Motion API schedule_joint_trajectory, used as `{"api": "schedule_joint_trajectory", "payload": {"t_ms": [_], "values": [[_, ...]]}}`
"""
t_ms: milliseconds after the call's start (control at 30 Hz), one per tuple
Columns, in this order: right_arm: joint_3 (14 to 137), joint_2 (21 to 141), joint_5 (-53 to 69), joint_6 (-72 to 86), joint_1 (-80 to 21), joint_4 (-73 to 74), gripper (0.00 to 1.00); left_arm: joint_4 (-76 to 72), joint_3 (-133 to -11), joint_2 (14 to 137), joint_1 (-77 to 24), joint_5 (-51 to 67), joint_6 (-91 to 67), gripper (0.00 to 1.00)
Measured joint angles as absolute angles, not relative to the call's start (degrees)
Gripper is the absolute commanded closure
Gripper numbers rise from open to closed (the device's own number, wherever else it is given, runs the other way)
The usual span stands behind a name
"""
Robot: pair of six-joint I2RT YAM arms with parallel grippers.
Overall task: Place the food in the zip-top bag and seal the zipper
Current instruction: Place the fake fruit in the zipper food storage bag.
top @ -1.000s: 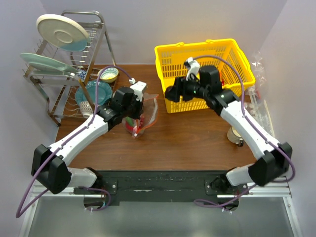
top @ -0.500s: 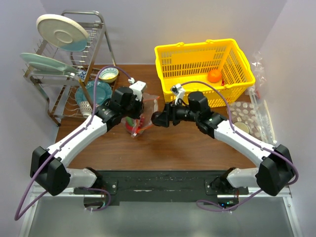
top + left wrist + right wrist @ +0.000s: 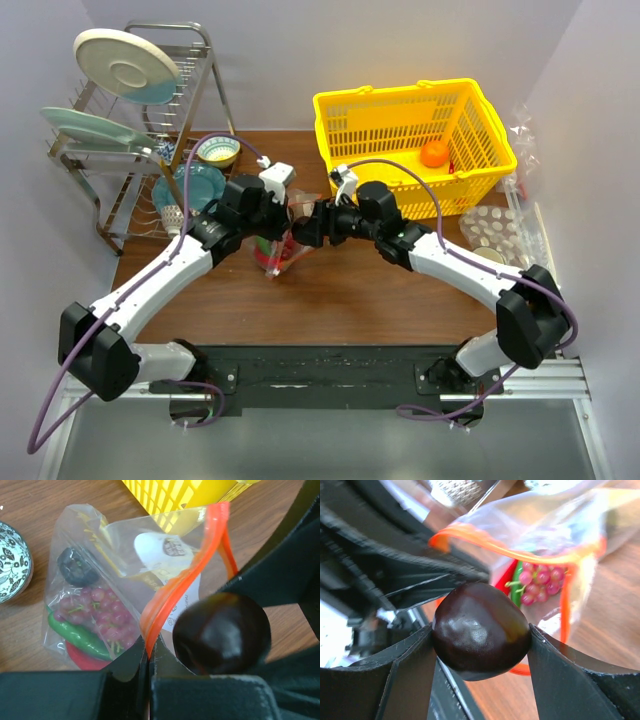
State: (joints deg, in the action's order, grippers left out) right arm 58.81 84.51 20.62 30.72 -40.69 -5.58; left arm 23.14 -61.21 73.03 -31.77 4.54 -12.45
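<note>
Overhead and close wrist views share the bag (image 3: 125,575).

The zip-top bag (image 3: 125,555) is clear plastic with a white label (image 3: 160,550). Its lower part rests on the table (image 3: 35,500). The mouth is open and raised. The red-orange zipper (image 3: 192,572) is unsealed, and one end is pinched in the closed jaws of the left gripper (image 3: 149,665).

Contents of the bag:
- dark red grapes (image 3: 102,615)
- long green vegetable (image 3: 75,632)
- small dark fruit (image 3: 75,566)

A glossy dark purple-black round fruit (image 3: 480,630) sits at the bag mouth, clamped between the jaws of the right gripper (image 3: 480,635).

The orange (image 3: 434,153) lies in the yellow basket (image 3: 400,92), well apart from the bag.
</note>
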Motion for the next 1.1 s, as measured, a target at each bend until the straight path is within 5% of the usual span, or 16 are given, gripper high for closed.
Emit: {"api": "schedule_joint_trajectory", "payload": {"t_ms": [300,433,800,1100], "values": [[59.48,85.84,14.39,32.14,-41.08,-6.57,0.34,22.22,-61.08,72.25,-29.82,9.21,-12.88,1.00],[60.27,86.26,12.69,32.95,-41.56,-6.44,0.01,21.26,-60.69,71.85,-27.97,12.75,-13.04,1.00],[60.90,83.59,10.74,33.91,-42.54,-3.40,0.01,19.75,-60.07,71.55,-25.63,18.48,-14.31,1.00],[63.90,70.04,3.68,31.20,-42.52,3.60,0.01,19.75,-60.07,71.55,-25.45,18.09,-14.24,1.00]]}}
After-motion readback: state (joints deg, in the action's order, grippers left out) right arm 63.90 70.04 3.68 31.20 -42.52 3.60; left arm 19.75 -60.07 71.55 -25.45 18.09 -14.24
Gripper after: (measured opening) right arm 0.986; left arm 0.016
